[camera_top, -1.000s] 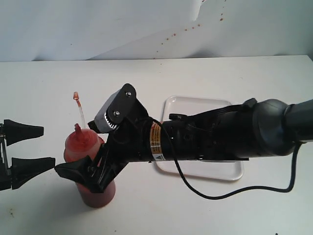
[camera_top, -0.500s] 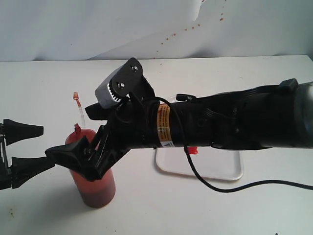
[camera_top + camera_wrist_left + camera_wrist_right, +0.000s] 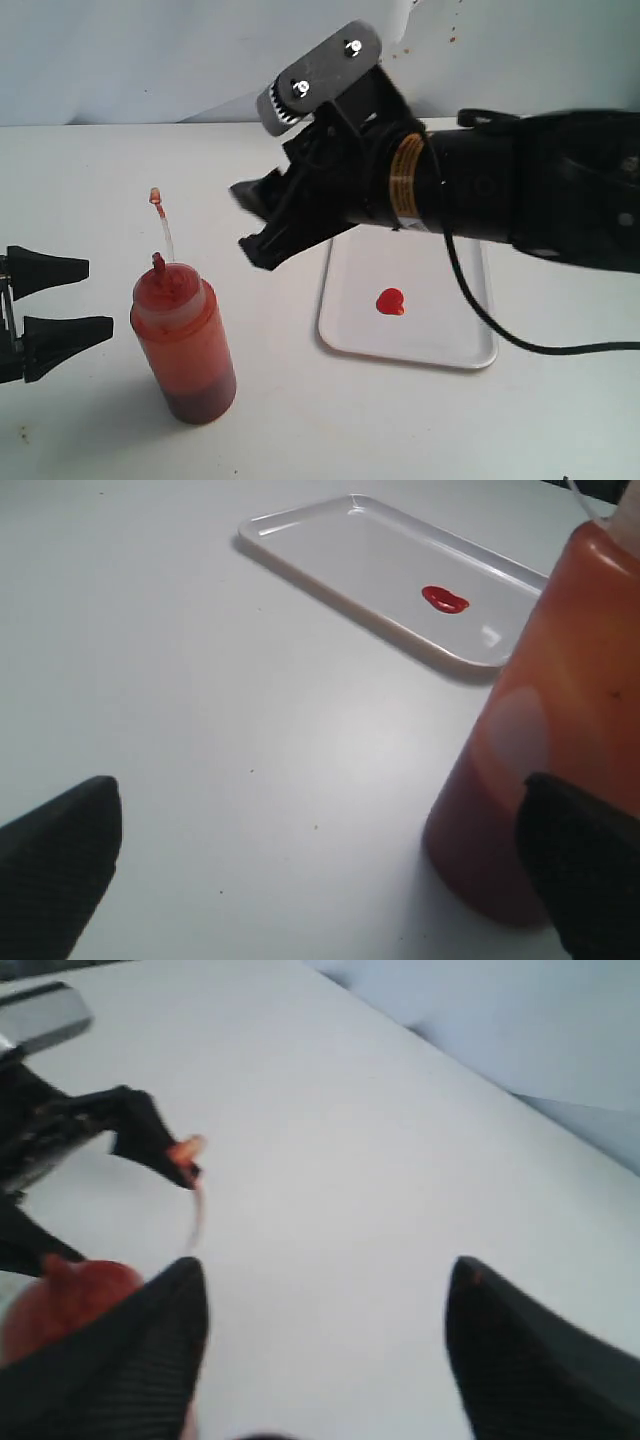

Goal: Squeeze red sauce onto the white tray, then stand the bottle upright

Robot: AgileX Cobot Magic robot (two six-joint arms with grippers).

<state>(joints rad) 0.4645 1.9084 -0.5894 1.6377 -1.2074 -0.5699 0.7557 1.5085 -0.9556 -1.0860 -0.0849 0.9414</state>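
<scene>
The bottle [image 3: 185, 340] stands upright on the table, its red nozzle up and its thin strap and cap [image 3: 155, 196] rising above it. Nothing holds it. My right gripper [image 3: 245, 222] hangs open in the air, above and to the right of the bottle, with nothing between its fingers [image 3: 150, 1350]. My left gripper [image 3: 97, 296] waits open just left of the bottle, apart from it. The white tray [image 3: 440, 330] lies to the right with a heart-shaped blob of red sauce [image 3: 390, 301] on it. The left wrist view shows the bottle [image 3: 560, 730], tray [image 3: 330, 540] and blob [image 3: 445, 599].
The white table [image 3: 90, 180] meets a pale blue back wall [image 3: 150, 60] with small brownish specks. The right arm's black body [image 3: 520, 190] spans the space above the tray's far end, and its cable [image 3: 560, 348] trails off to the right.
My right gripper has come off the bottle, rising up and to the right. The bottle stays standing where it was. The blob on the tray is now uncovered.
</scene>
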